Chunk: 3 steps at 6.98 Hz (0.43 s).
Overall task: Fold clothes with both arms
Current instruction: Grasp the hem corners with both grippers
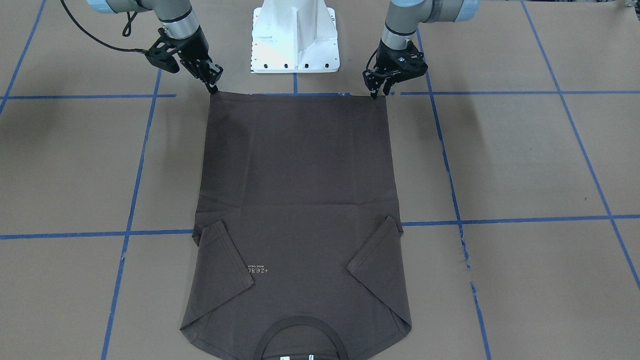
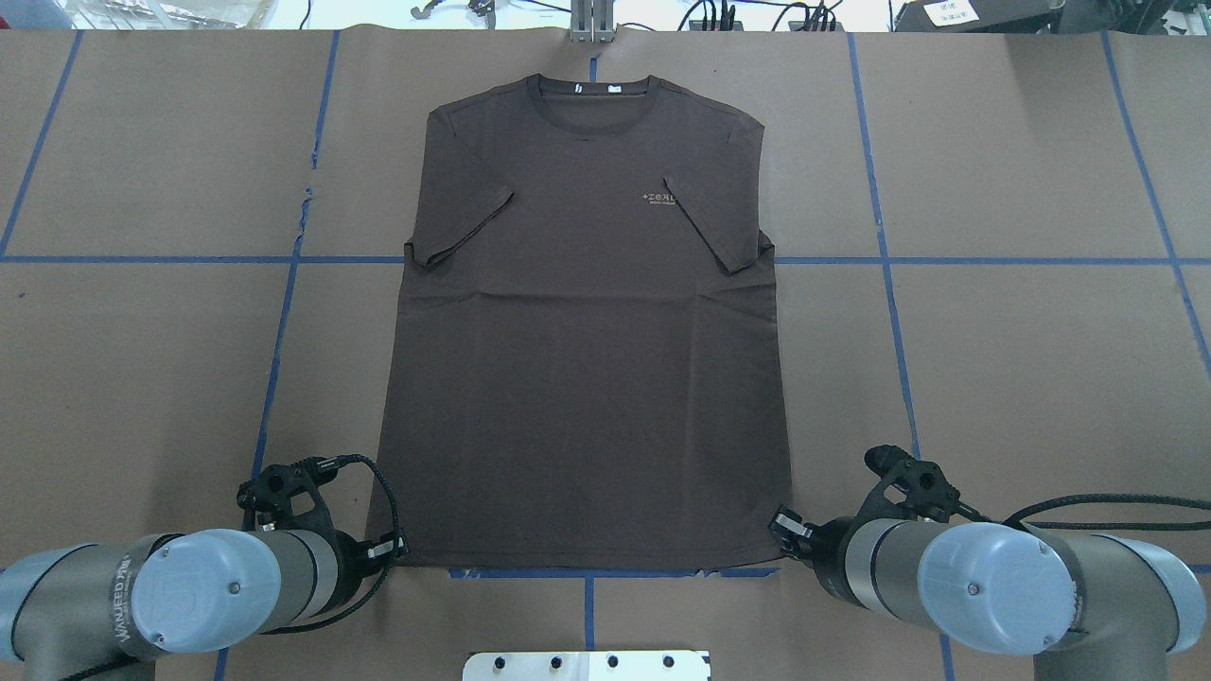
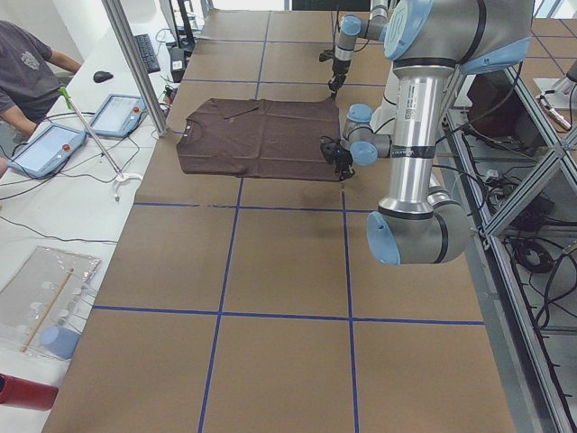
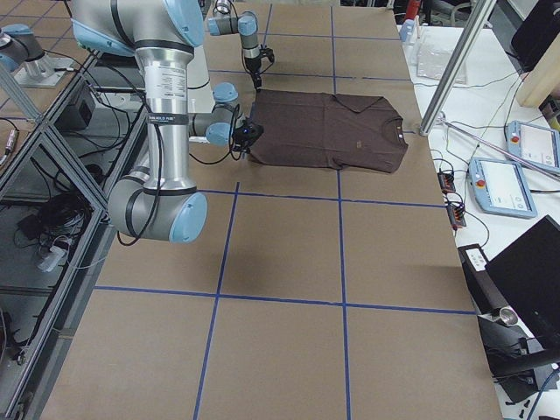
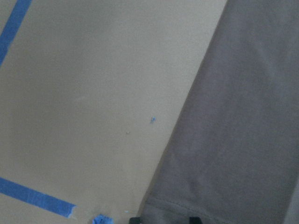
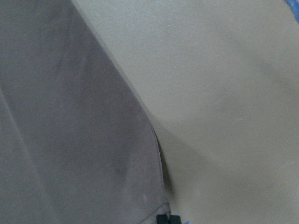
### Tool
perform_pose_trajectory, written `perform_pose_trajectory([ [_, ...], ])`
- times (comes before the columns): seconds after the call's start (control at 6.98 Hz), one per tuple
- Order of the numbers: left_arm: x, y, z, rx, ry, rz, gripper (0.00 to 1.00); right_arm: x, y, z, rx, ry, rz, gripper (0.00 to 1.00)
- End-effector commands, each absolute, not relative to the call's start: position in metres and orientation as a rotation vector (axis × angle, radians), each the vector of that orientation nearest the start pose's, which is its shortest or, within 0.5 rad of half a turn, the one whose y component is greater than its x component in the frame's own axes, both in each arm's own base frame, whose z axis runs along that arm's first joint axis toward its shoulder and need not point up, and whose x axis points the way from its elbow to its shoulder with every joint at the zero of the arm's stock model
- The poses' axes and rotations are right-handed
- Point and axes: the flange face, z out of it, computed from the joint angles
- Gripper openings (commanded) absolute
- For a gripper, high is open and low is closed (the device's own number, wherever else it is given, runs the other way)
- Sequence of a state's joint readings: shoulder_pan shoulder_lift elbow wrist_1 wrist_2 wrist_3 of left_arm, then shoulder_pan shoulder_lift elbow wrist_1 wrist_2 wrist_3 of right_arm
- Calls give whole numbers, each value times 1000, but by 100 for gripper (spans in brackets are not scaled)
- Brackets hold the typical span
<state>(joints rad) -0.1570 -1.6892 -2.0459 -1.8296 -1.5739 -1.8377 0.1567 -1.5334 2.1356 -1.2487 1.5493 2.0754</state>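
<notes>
The dark brown t-shirt (image 1: 300, 175) lies flat on the brown table, both sleeves folded inward, collar (image 2: 594, 95) at the far side, hem toward me. My left gripper (image 1: 380, 93) stands at the hem's left corner (image 2: 399, 547). In the left wrist view (image 5: 163, 219) its tips are apart, with the hem (image 5: 243, 116) flat between them. My right gripper (image 1: 213, 89) is at the hem's right corner (image 2: 783, 526). In the right wrist view (image 6: 167, 218) its tips are pinched together on the shirt's edge (image 6: 70, 116), which is slightly raised.
The white pedestal base (image 1: 295, 37) stands just behind the hem, between the arms. Blue tape lines (image 2: 880, 260) cross the table. A metal post (image 3: 135, 63), tablets (image 3: 54, 149) and a person (image 3: 27, 72) are beyond the table's far edge.
</notes>
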Motion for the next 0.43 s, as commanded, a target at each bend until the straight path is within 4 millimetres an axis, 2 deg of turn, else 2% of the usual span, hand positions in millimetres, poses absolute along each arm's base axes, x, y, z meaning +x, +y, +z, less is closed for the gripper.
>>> perform_pose_trajectory([
  [0.0, 489, -212, 359, -49, 850, -395, 47, -452, -208, 346, -142, -929, 621, 0],
  [0.29, 489, -212, 363, -50, 842, -395, 47, -452, -209, 345, -142, -931, 623, 0],
])
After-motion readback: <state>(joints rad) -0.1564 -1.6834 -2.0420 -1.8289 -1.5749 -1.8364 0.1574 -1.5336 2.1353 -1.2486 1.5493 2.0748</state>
